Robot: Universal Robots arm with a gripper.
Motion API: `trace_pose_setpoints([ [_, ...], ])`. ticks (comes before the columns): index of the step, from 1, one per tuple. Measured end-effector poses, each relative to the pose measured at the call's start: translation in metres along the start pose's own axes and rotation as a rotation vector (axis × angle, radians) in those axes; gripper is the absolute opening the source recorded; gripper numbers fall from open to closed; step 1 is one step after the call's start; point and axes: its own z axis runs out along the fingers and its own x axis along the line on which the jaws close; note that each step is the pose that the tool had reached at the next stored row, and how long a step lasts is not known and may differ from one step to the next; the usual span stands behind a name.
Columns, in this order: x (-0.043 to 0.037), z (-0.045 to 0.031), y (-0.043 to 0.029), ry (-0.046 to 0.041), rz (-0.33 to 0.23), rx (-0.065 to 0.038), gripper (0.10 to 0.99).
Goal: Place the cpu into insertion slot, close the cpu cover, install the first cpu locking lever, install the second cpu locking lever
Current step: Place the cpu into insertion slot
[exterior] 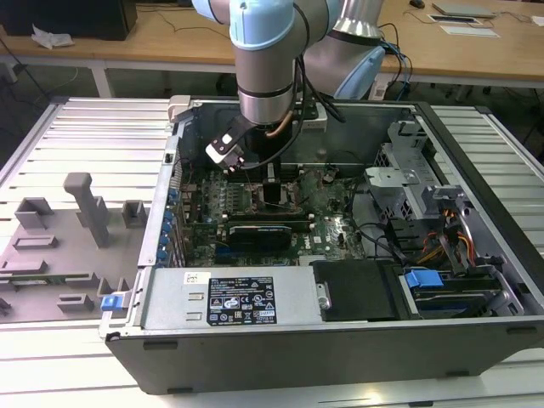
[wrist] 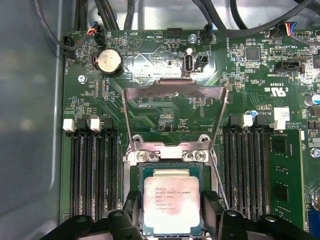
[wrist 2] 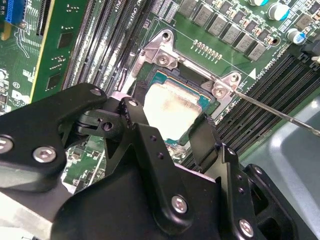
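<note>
The cpu [wrist: 172,200], a flat square chip with a silver-grey top, lies inside the black-rimmed insertion slot [wrist: 134,175]; it also appears in the second wrist view [wrist 2: 172,105]. My gripper [wrist: 172,212] straddles it, with one black finger [wrist: 132,202] against one edge and the other finger [wrist: 212,202] against the opposite edge. The cpu cover [wrist: 175,84], a thin metal frame, is swung back open beyond the hinge. A thin wire locking lever [wrist 2: 280,112] stands free beside the socket. In the exterior view the gripper [exterior: 270,183] is down inside the computer case.
Long black memory slots [wrist: 92,170] [wrist: 247,165] flank the socket. The case walls [exterior: 476,153], the drive cage [exterior: 416,178] and cables surround the board. A power supply [exterior: 229,297] sits at the case front. Grey fixtures [exterior: 85,212] stand on the exterior view's left.
</note>
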Motion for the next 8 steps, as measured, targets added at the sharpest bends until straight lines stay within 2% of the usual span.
trace_pose_setpoints([
  [8, 0.0, -0.0068, 0.0007, 0.0, 0.0, 0.0, 0.616],
])
